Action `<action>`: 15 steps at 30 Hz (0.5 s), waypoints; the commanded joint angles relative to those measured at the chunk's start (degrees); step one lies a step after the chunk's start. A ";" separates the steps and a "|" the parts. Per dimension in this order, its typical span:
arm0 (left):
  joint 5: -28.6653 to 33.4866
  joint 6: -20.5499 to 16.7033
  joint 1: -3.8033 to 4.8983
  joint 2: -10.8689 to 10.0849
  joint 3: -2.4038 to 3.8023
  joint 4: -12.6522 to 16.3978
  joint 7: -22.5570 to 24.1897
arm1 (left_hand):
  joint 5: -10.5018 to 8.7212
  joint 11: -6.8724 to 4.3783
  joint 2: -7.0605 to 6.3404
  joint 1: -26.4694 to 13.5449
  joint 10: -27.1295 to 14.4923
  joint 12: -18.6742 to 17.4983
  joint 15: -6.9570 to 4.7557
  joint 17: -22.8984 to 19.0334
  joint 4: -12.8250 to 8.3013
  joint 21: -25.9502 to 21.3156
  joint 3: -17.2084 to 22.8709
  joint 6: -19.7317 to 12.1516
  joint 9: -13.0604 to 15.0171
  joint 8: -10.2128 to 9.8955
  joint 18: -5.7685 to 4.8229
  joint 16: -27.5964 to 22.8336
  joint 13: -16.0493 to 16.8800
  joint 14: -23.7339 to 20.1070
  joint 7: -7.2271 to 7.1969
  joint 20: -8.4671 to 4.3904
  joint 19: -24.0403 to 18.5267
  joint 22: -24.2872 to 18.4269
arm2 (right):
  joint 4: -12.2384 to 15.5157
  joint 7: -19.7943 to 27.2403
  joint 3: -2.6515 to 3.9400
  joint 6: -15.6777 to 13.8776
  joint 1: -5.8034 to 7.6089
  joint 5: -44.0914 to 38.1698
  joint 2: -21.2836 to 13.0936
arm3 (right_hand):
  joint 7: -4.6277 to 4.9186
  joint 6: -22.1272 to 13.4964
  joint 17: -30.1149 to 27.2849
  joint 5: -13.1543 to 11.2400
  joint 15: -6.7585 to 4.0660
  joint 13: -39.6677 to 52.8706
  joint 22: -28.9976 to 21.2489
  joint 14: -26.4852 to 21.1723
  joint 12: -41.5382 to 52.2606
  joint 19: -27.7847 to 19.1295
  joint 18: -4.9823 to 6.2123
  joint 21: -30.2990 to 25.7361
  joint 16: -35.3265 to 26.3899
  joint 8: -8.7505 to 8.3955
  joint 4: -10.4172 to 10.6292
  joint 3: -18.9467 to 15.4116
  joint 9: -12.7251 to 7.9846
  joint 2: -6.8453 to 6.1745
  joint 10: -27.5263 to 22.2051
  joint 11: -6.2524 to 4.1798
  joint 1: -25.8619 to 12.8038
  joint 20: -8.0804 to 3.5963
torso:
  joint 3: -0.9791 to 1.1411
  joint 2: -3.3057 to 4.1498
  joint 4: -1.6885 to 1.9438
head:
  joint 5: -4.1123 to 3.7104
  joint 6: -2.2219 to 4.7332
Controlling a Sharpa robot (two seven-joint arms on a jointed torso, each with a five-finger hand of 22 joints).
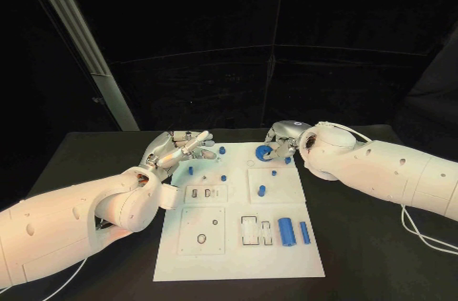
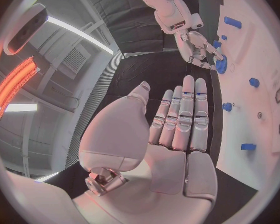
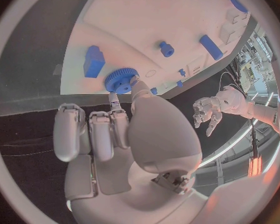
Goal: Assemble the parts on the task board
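Gear (image 1: pixel 261 153) sits at the board's (image 1: pixel 239 261) far edge, pinched by my right robot hand (image 1: pixel 280 144), seemingly for seating. From the left wrist, my left robot hand (image 2: pixel 177 134) lies flat, empty, fingers apart. Right wrist: thumb and fingertip grip the gear's rim.

The white task board (image 1: pixel 239 248) lies flat in the middle of the table. A blue gear (image 1: pixel 263 153) sits at its far edge, and small blue pegs (image 1: pixel 222 151) stand near it. Two blue cylinders (image 1: pixel 286 231) lie side by side near some cutouts, possibly empty slots
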 commanded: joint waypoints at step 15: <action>-0.06 1.16 0.08 -0.08 0.02 0.13 -0.55 | -0.26 0.06 0.30 -0.21 -0.09 -0.28 0.40 0.07 0.09 -0.26 -0.30 -0.03 -0.04 -0.24 0.29 -0.26 -0.09 -0.22 -0.01 0.21 0.04 -0.12 | 0.87 0.05 -0.07 -1.52 -0.05 -5.74 0.65 | -0.66 3.73 10.35 -2.25 -0.62 9.89 1.08 5.06 1.22 0.83 -1.29 0.66 0.59 1.16 -3.68 4.79 0.15 3.70 3.35 -0.77 4.30 -0.60 | 0.03 0.00 -0.01 | -0.06 -0.15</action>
